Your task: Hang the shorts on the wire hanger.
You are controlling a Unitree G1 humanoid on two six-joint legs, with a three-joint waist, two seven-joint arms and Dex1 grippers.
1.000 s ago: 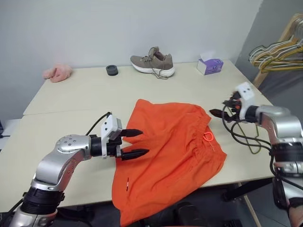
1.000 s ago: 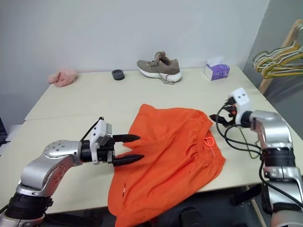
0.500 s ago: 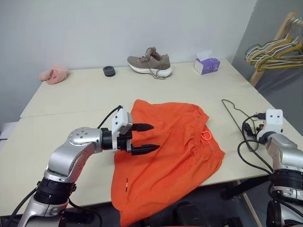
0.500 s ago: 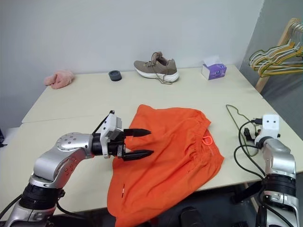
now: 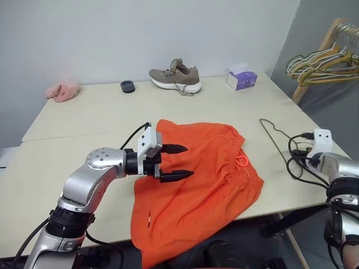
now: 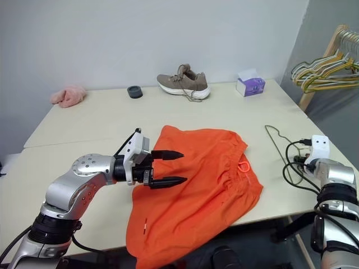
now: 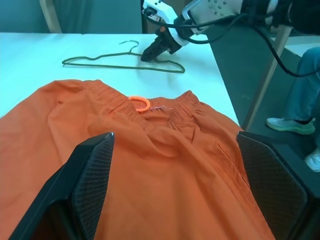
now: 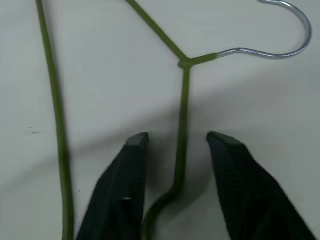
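The shorts [image 5: 193,179] lie spread flat at the tabletop's [image 5: 84,123] near edge, around its middle, with one leg hanging over that edge. Their elastic waistband faces the right edge, and the orange drawstring loop [image 5: 243,161] rests on it.

The hanger [image 5: 273,134] lies flat on the tabletop near the right edge, just apart from the waistband, with its hook [image 8: 280,45] toward that edge.

The right end effector [image 8: 177,165] is down at the hanger by the near right corner. Its two fingers [image 8: 125,185] stand a little apart, one on each side of a wire arm just below the neck of the hook; they straddle the wire without pinching it.

The left end effector [image 5: 179,162] hovers well above the shorts' left part, pointing toward the right edge, its fingers spread wide and holding nothing.

Along the far edge sit a pink cloth [image 5: 60,89] at the left corner, a small black ring [image 5: 128,86], a shoe [image 5: 175,75] and a tissue box [image 5: 241,79]. Beyond the right corner, hangers [image 5: 320,61] are bunched on a wooden rack.
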